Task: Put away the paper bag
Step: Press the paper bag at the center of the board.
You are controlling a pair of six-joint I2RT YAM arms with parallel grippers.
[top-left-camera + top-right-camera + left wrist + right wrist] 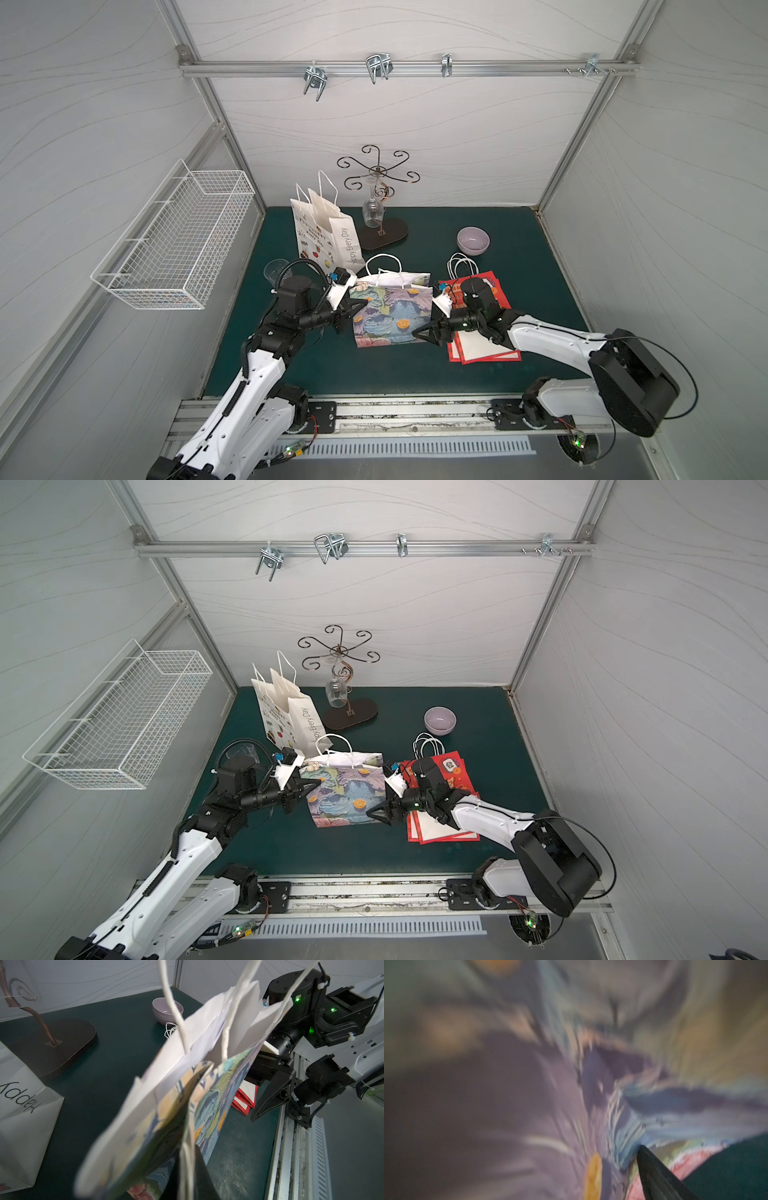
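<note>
The floral paper bag [390, 311] [345, 796] stands in the middle of the green mat, mouth and white handles to the rear. My left gripper [359, 308] [313, 786] is shut on the bag's left edge. In the left wrist view the bag [166, 1088] fills the middle and its paper runs down between my dark fingers [199, 1176]. My right gripper [422, 334] [376, 816] is open at the bag's lower right corner. The right wrist view is a blur of floral print [550, 1084] with one finger [654, 1172] showing; the other is hidden.
A white "Happy Every Day" bag [324, 237] stands behind the left arm, with a clear cup [276, 270] beside it. Red bags [482, 349] lie flat under the right arm. A glass stand [382, 232], a lavender bowl [473, 240], a wire wall basket [178, 245] and rail hooks [378, 66] surround.
</note>
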